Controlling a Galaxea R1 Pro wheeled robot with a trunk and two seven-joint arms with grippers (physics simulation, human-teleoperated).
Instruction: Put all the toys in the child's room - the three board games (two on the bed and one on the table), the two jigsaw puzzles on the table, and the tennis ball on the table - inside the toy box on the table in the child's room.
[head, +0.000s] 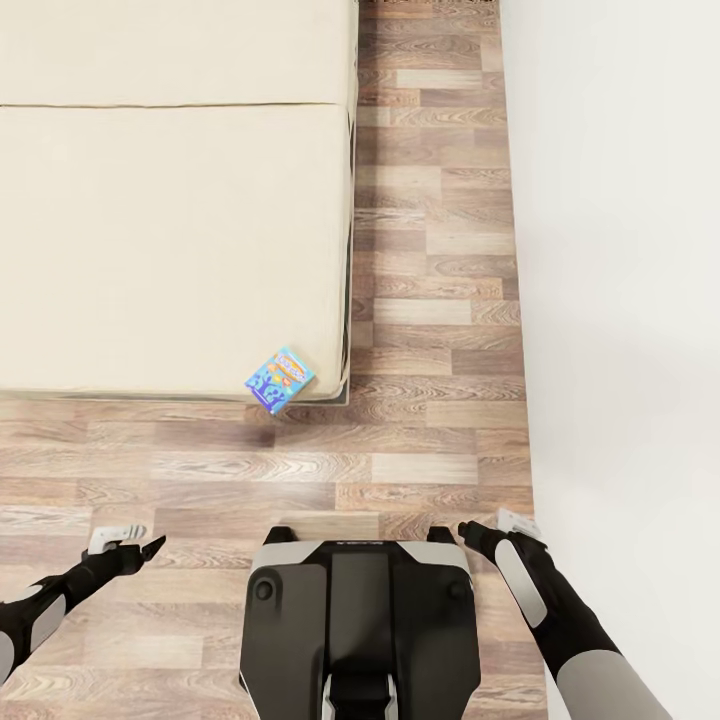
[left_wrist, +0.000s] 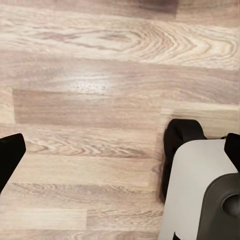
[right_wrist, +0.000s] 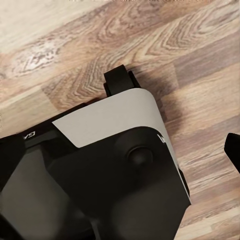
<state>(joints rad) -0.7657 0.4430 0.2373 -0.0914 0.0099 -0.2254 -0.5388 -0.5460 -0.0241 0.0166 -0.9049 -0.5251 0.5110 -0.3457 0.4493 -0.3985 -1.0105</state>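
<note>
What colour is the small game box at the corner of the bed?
Mostly blue, with orange and yellow print on the board game; head view shows it best.

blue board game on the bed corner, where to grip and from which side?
Probably across its thin edges at the end overhanging the near edge of the bed. The blue board game lies flat, turned diagonal, one corner poking past the mattress toward the robot. Come from the floor side, low and level, one finger under that corner. Either gripper would do: left gripper and right gripper both hang low over the floor.
</note>
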